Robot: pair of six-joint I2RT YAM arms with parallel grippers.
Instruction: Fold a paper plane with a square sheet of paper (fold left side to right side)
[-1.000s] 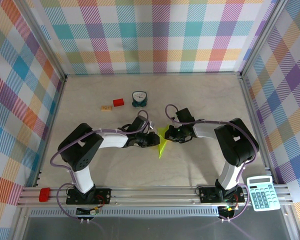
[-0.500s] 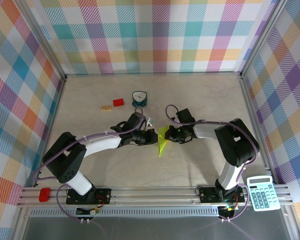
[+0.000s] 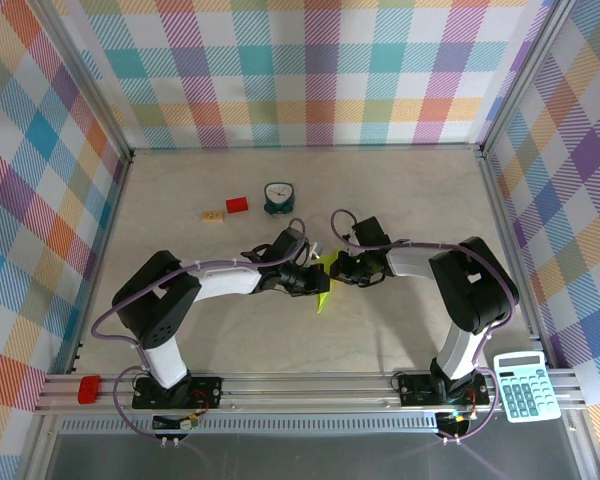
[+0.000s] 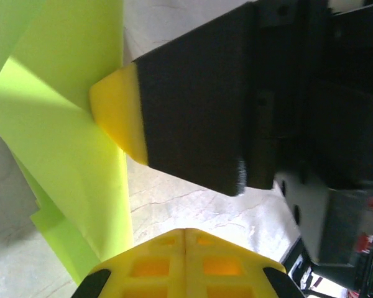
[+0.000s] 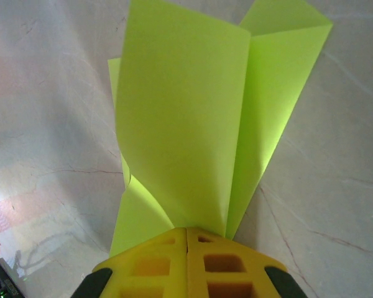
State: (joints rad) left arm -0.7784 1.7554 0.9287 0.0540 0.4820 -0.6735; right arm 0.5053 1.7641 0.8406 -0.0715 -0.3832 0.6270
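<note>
A small teal clock with a white face (image 3: 278, 197) stands on the far middle of the pale marbled table (image 3: 410, 190). Just left of it lies a small red rectangular block (image 3: 237, 205). Further left and slightly nearer is a little flat tan tile (image 3: 213, 216). A white calculator with greenish keys (image 3: 523, 386) rests at the near right, beside the aluminium rail (image 3: 310, 385). A red plastic piece (image 3: 88, 388) sits at the rail's left end. Pastel plaid walls (image 3: 320, 70) enclose the table.
</note>
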